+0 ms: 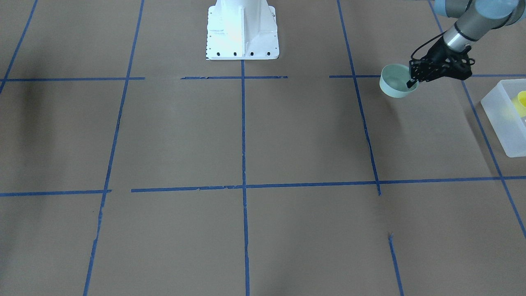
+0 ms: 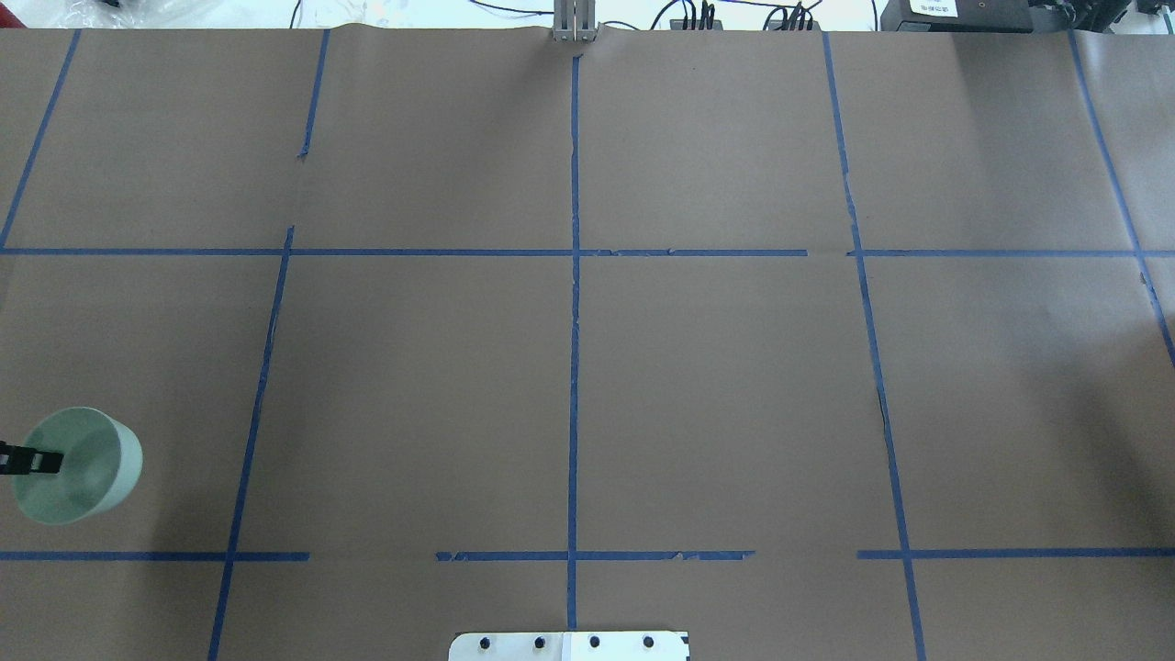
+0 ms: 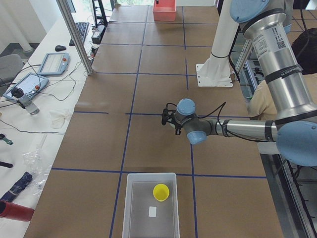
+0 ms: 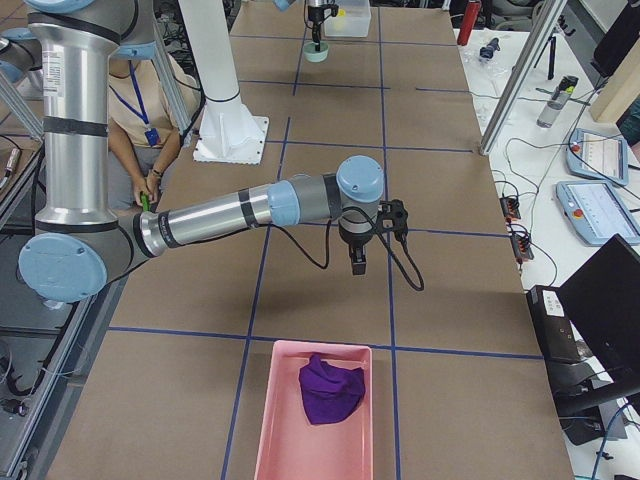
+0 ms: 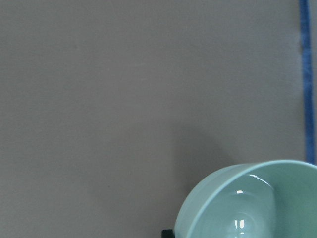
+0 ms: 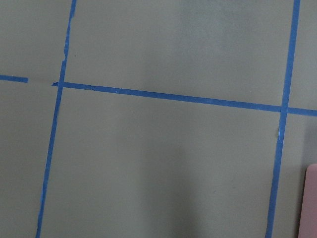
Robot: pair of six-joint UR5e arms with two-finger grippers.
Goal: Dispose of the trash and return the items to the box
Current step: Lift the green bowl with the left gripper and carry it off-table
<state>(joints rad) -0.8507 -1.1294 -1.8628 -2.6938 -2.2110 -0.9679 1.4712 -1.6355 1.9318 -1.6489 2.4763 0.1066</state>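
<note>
Broadly, the brown tabletop (image 1: 304,131) carries the frosted box (image 1: 495,113) at the right edge of the front-facing view, with the mint bowl (image 1: 392,84) up and left of it, apparently lifted and tilted. Inside the box sits the yellow cup (image 1: 521,102). The left gripper (image 1: 413,81) has its fingers pinched on the bowl's rim, one inside. That thin hold could slip if the bowl swings; a low carry could clip the box wall or land it on the cup. The right gripper (image 4: 360,262) hangs mid-frame in the right side view; its fingers' spread I cannot tell.
</note>
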